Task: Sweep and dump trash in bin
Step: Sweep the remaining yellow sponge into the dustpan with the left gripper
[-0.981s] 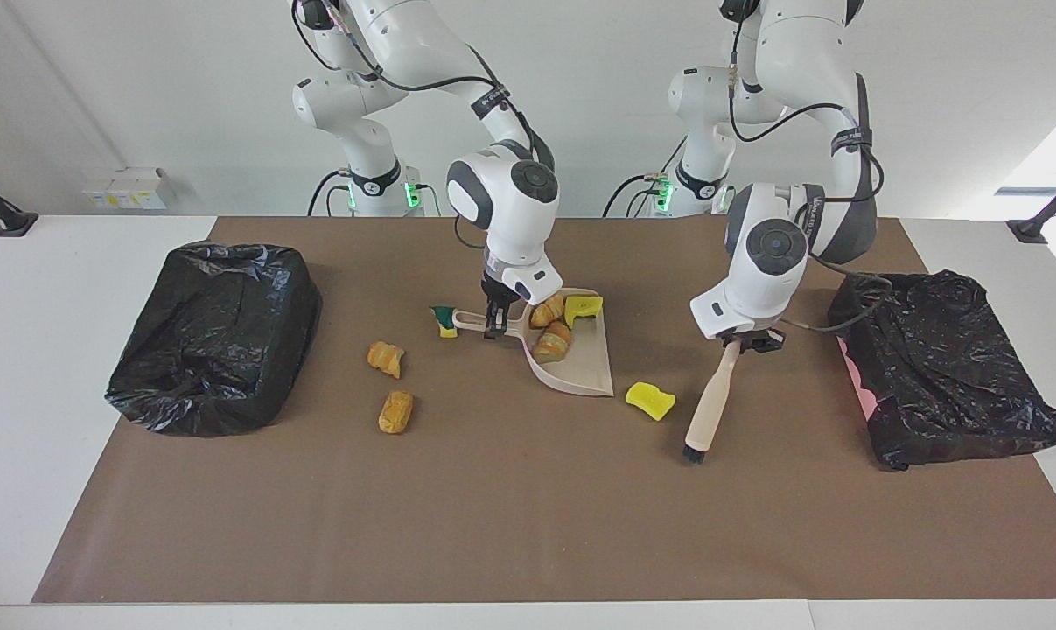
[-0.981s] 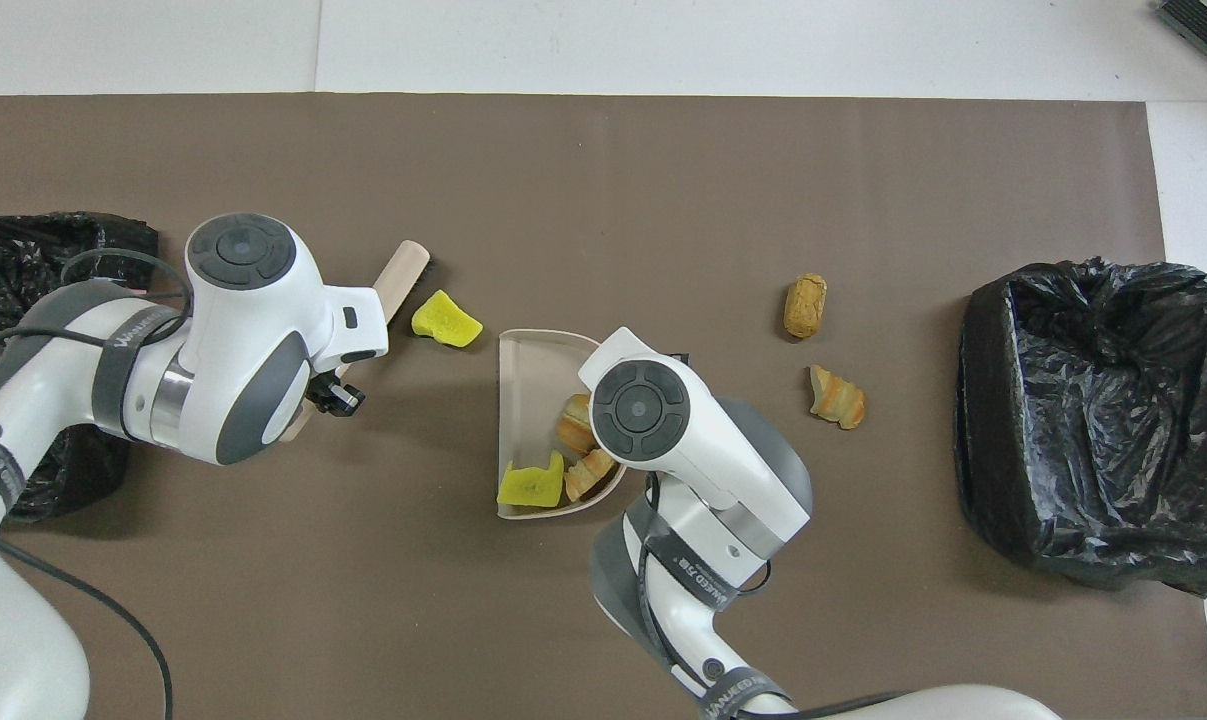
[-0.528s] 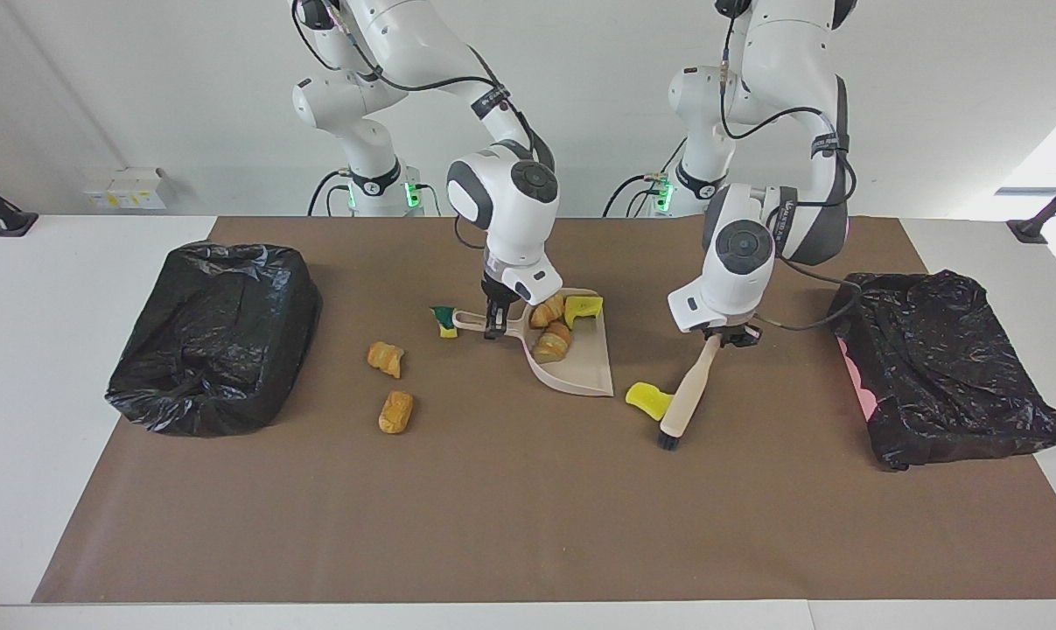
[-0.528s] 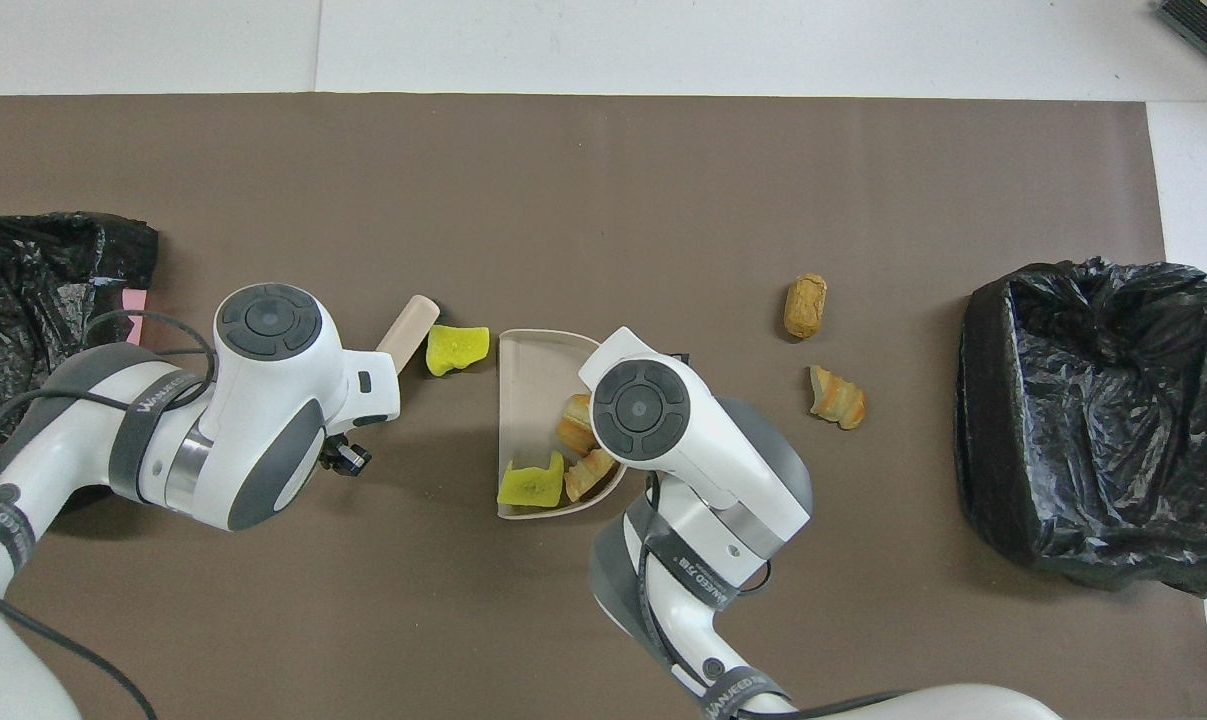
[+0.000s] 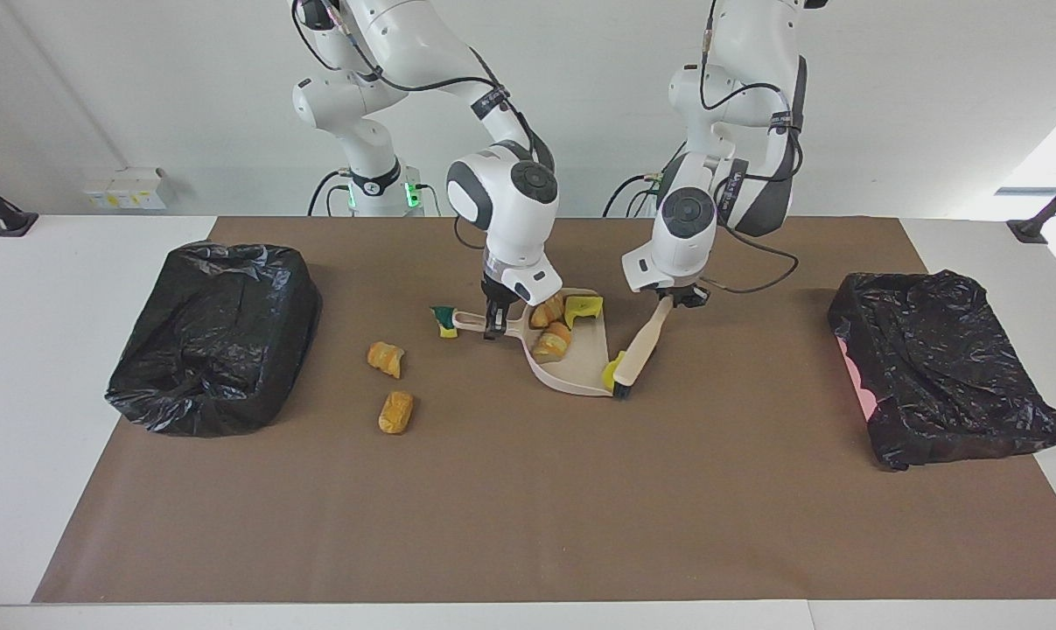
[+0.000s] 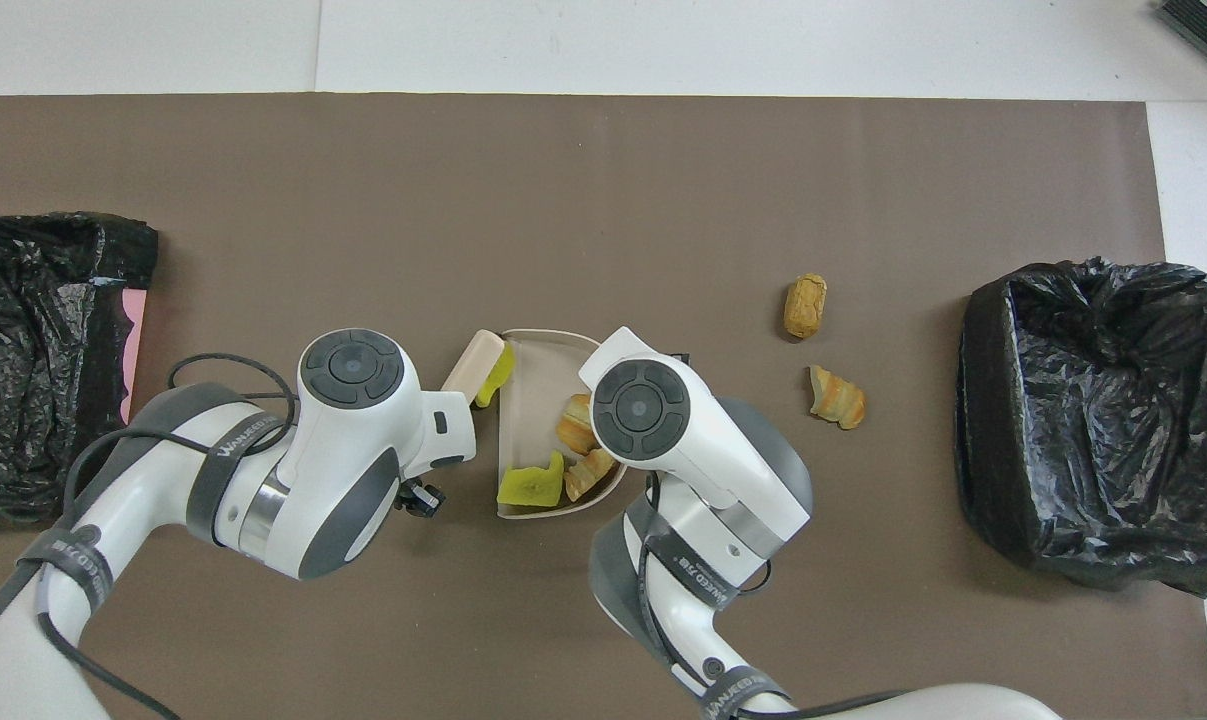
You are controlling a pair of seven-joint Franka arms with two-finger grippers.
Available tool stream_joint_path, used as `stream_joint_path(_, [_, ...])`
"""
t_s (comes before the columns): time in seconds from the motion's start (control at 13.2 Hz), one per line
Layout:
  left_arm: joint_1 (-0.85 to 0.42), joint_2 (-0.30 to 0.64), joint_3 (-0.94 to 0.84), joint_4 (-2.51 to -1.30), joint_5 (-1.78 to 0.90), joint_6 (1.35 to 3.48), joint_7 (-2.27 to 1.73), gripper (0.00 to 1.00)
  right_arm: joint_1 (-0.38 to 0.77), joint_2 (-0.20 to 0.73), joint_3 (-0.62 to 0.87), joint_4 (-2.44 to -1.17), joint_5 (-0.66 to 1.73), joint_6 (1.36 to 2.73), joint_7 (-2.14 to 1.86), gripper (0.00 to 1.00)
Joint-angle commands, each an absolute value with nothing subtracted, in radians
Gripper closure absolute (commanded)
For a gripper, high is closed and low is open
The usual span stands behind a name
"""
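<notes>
On my screens the tabletop (image 5: 73, 490) carries a brown mat (image 5: 528, 507) with a black-lined bin (image 5: 217, 337) at the right arm's end and a second one (image 5: 939, 367) at the left arm's end. Nothing stands between the beige dustpan (image 5: 580, 363) and either bin except two bread-like lumps (image 5: 386, 357) (image 5: 395, 411) lying loose toward the right arm's end. My right hand (image 5: 493, 325) is clamped on the dustpan's handle, and just beside the handle's tip sits a green-backed sponge chunk (image 5: 444, 320), which the overhead view hides under the arm. My left hand (image 5: 678, 297) is clamped on the brush (image 5: 639, 350), whose bristle end is down at the pan's open edge, pressing a yellow sponge chunk (image 6: 495, 368) against the lip; in the facing view only a sliver of it shows past the brush. Inside the pan I count another yellow chunk (image 6: 531, 486) and two bread lumps (image 6: 575, 430) (image 6: 589, 474), the right wrist covering part of them from above. I cannot find an eighth scrap.
</notes>
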State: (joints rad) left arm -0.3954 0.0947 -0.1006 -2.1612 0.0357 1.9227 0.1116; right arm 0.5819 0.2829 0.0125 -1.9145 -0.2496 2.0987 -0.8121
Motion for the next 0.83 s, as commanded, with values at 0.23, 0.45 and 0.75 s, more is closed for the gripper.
stream_joint_path(0.23, [-0.451,0.012,-0.087,-2.198,-0.192,1.859,0.08,1.0,0.566,0.302,0.021,-1.925,-0.259,2.126,-0.769,1.0])
stream_joint_path(0.45, [-0.453,0.009,-0.086,-2.195,-0.198,1.864,0.071,1.0,0.565,0.302,0.021,-1.924,-0.259,2.125,-0.769,1.0])
stream_joint_path(0.75, [-0.423,-0.024,-0.075,-2.125,-0.239,1.807,0.071,1.0,0.563,0.302,0.021,-1.922,-0.261,2.121,-0.776,1.0])
